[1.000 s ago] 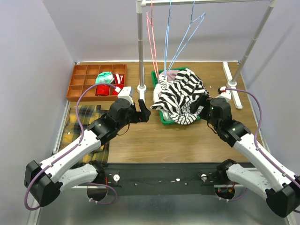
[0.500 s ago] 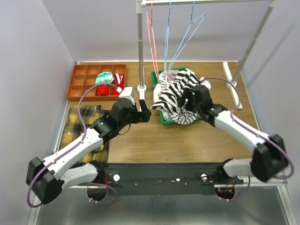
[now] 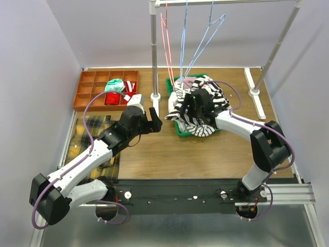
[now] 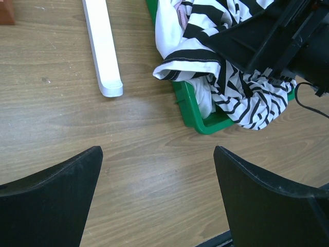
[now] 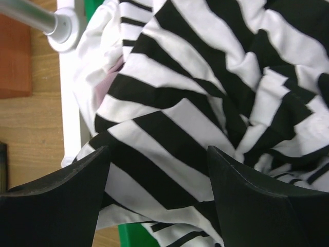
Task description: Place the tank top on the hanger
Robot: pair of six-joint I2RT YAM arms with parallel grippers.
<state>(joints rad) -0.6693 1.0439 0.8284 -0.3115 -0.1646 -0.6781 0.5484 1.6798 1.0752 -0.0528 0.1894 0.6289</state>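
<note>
Tank top point(image 5: 169, 105) lies heaped in the green bin point(image 4: 199, 119), upper centre of the overhead view, one fold spilling over the rim. Right gripper point(image 5: 158, 154) sits on the pile with jaws spread, likely to pinch a fold. Left gripper point(image 4: 157, 152) is also open, well above the counter point(image 4: 128, 128) left of the bin, probably waiting. Light-blue hanger point(image 3: 203, 46) hangs bare above.

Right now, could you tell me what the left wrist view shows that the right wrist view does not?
Only the left wrist view shows the right arm over the pile. Only the right wrist view shows the rack's metal pole. Both show the tank top, the green basket and the white rack foot; the left pincer and the right pincer are each open.
</note>
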